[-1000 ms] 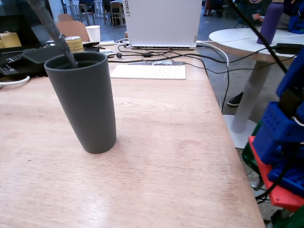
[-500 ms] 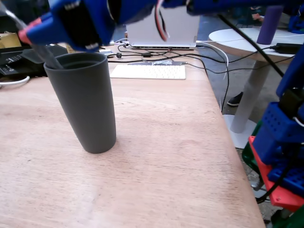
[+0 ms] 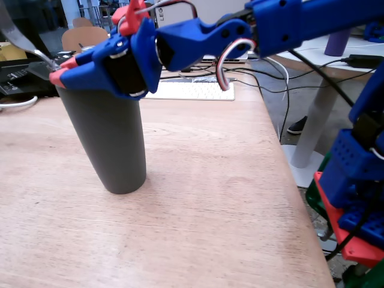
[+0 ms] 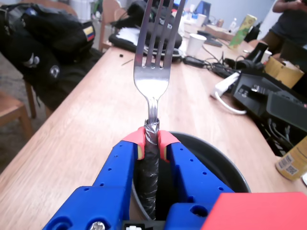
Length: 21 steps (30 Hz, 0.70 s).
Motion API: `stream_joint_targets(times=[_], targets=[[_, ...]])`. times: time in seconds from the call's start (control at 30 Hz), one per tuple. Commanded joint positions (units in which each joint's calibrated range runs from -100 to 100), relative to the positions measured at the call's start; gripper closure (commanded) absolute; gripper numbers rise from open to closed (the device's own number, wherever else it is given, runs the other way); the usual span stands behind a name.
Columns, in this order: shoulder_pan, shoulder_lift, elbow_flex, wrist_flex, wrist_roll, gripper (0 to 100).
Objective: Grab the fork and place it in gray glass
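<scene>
The wooden table (image 3: 228,198) filled most of the fixed view, with the blue arm (image 3: 282,24) reaching across it from the right. The gray glass (image 3: 108,141) stood upright on the table toward the left of that view, a tall dark tumbler wider at its rim than at its base. In the wrist view its dark rim (image 4: 218,155) curved just beyond and beneath the fingers.

The gripper (image 3: 59,68) sat at the top of the glass, its red-tipped blue fingers (image 4: 138,143) closed around the foil-wrapped handle of the fork (image 4: 156,72). The fork stood over the mouth of the glass, tines out beyond the fingertips and its wrapped handle running down between the fingers into the opening. In the fixed view the bare metal end (image 3: 17,37) stuck out up and to the left of the glass rim.

Behind the glass lay a white keyboard (image 3: 198,91), and farther back in the wrist view stood a white paper cup (image 4: 195,44).
</scene>
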Motion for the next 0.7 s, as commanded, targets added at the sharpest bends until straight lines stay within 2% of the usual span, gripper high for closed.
stream_joint_targets(times=[0.0, 0.07, 0.3, 0.47, 0.67], targets=[[0.68, -4.18, -0.59, -0.15, -0.24, 82], [0.68, -4.18, -0.59, -0.15, -0.29, 77], [-0.17, -7.87, -0.31, 0.59, -0.39, 77], [-0.51, -19.02, 0.92, 15.28, -0.49, 78], [-0.51, -32.48, 1.01, 32.52, -3.13, 78]])
